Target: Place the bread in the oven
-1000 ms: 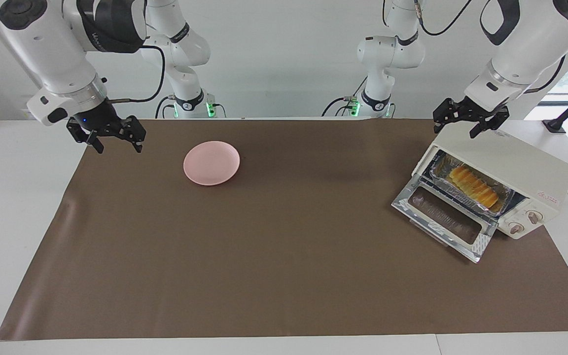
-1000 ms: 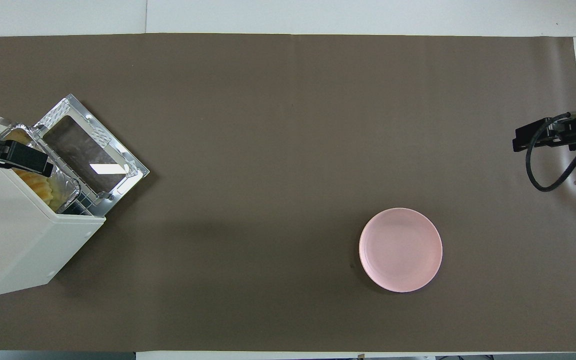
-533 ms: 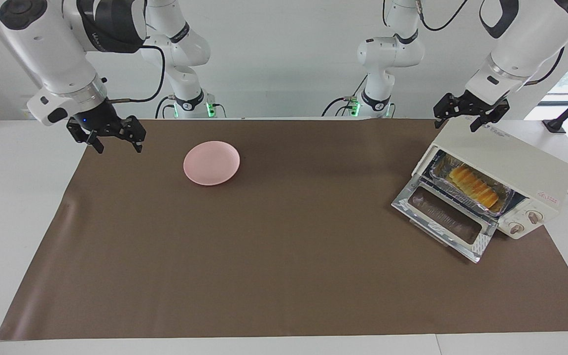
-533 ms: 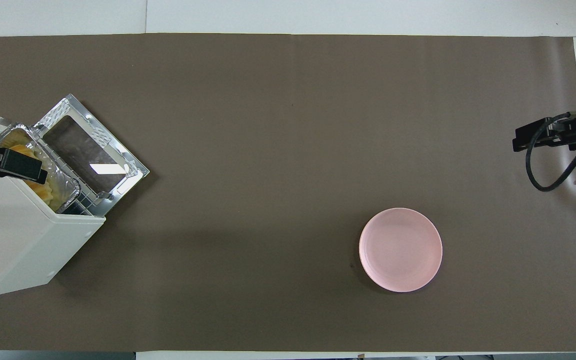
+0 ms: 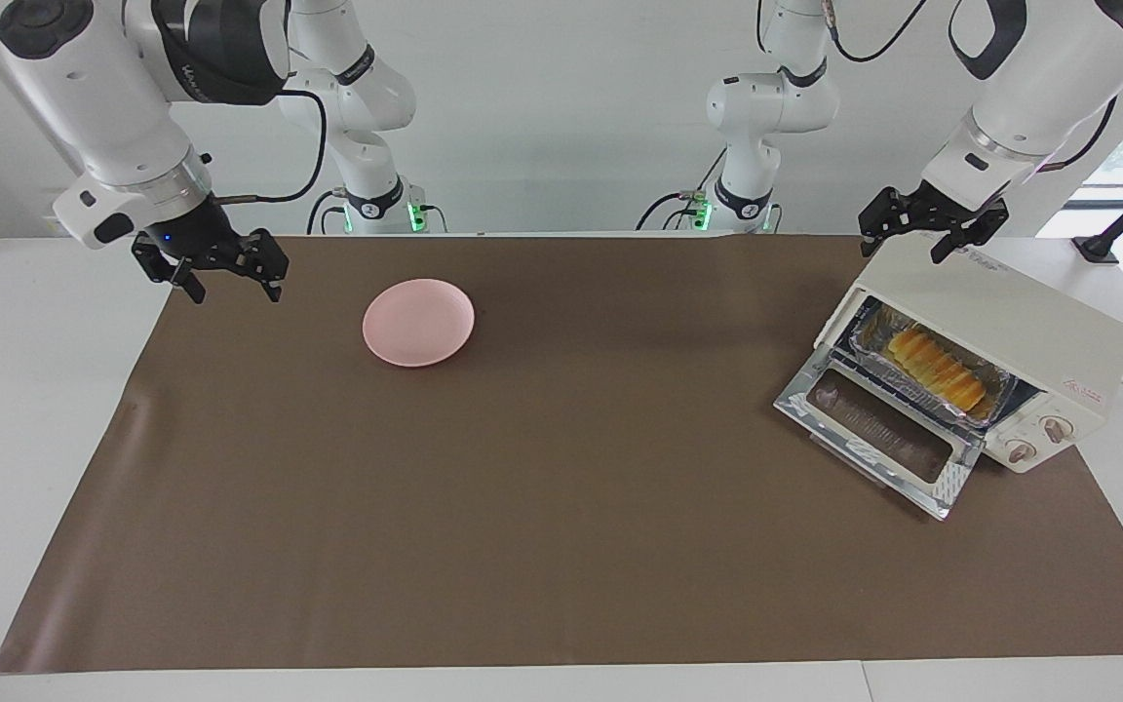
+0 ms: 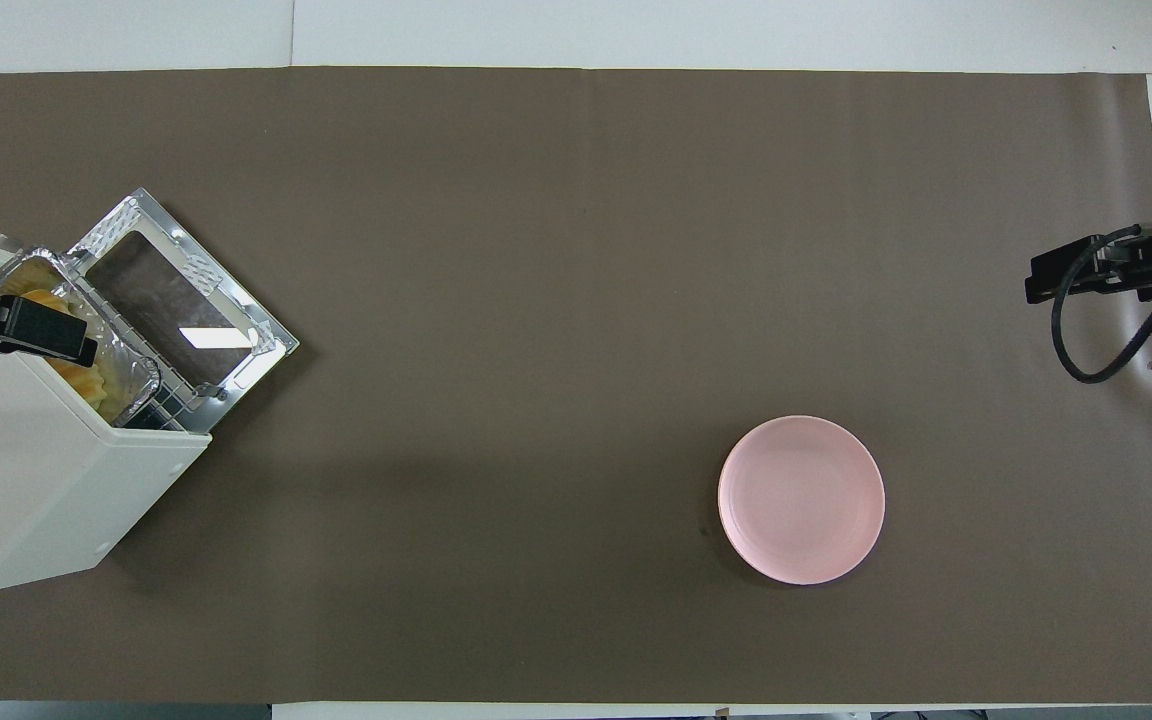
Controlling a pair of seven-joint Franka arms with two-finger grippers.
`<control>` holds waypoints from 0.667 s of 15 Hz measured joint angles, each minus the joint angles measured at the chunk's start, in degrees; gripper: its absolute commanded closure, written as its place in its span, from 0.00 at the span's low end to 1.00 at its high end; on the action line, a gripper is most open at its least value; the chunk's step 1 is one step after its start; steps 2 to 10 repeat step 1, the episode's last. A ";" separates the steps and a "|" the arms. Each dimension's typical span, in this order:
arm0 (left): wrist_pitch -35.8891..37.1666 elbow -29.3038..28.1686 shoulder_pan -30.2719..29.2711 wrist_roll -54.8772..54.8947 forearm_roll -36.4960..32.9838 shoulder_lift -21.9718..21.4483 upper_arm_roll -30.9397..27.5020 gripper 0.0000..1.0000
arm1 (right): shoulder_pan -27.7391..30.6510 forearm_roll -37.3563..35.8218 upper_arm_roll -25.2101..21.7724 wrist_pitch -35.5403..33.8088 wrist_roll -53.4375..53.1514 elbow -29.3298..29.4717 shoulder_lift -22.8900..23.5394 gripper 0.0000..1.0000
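Bread (image 5: pixel 939 370) sits in the oven (image 5: pixel 1020 322) on its foil tray (image 5: pixel 995 394), so left hand (image 5: pixel 930 232) and right hand (image 5: pixel 213 269) hang empty, fingers apart.

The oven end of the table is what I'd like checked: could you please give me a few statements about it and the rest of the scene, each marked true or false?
1. The bread lies in a foil tray inside the oven. True.
2. The oven door is shut. False: it hangs open, folded down onto the brown mat.
3. The pink plate holds a loaf. False: nothing lies on it.
4. The left gripper is above the oven's top, holding nothing. True.
5. The right gripper grips the plate. False: it hangs with open jaws over the mat's edge at the right arm's end, apart from the plate.
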State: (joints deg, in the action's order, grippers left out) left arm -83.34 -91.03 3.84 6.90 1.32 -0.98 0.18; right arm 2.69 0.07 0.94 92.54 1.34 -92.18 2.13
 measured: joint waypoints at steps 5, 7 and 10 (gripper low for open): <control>-0.01 0.00 0.00 -0.02 0.00 0.00 0.07 0.00 | 0.00 0.00 0.00 0.00 0.00 0.00 0.00 0.00; -0.01 0.00 0.00 -0.02 0.00 0.00 0.07 0.00 | 0.00 0.00 0.00 0.00 0.00 0.00 0.00 0.00; -0.01 0.00 0.00 -0.02 0.00 0.00 0.07 0.00 | 0.00 0.00 0.00 0.00 0.00 0.00 0.00 0.00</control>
